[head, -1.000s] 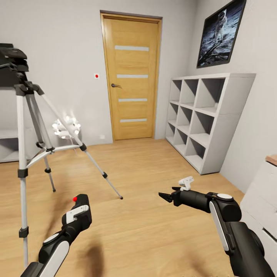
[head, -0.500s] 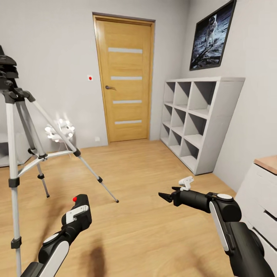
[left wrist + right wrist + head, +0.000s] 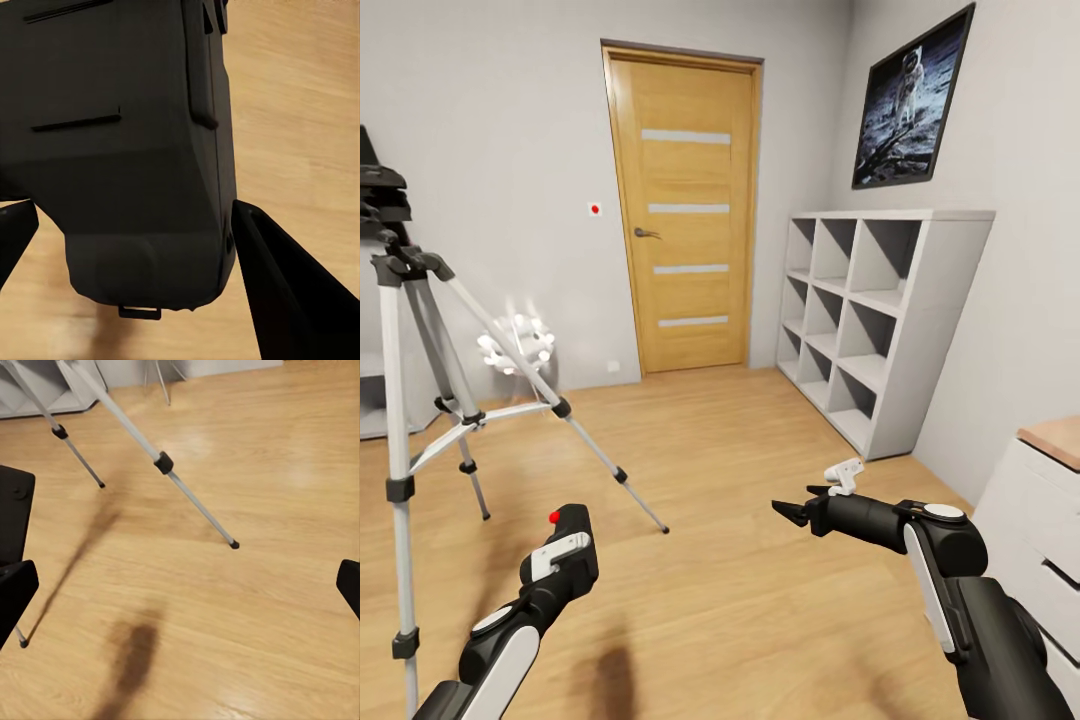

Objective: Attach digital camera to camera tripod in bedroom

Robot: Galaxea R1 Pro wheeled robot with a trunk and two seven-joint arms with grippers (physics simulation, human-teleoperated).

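pinching the digital camera [image 3: 127, 150] between its two dark fingers [image 3: 281, 289], the left gripper [image 3: 131, 232] has the black body wedged in the gap; in the left wrist view one finger presses against the camera's side and the other shows just at the opposite edge, with light wood floor [image 3: 300, 112] beneath. in the head view this left arm sits low at the left, wrist raised, a small red dot on top of it

the right gripper [image 3: 792, 512] reaches forward from the lower right, holding nothing; in the right wrist view its fingertips [image 3: 15, 592] stand spread wide at opposite edges of the picture, with bare floor between them

the camera tripod [image 3: 408, 265] stands at the left, ahead of the left arm, well apart from both grippers. its three silver-grey legs are splayed on the floor, with black clamps and feet, and its black head is partly cut off by the edge of the picture. one leg [image 3: 161, 463] runs slantwise across the right wrist view, its foot resting on the wood

beyond it a cluster of white glowing bulbs [image 3: 515, 335] sits by the grey wall. a closed wooden door [image 3: 690, 215] faces the robot, a grey cube shelf [image 3: 880, 320] stands along the right wall under a framed astronaut picture [image 3: 910, 100], and a white drawer unit [image 3: 1040, 510] with a wood top shows at the right edge
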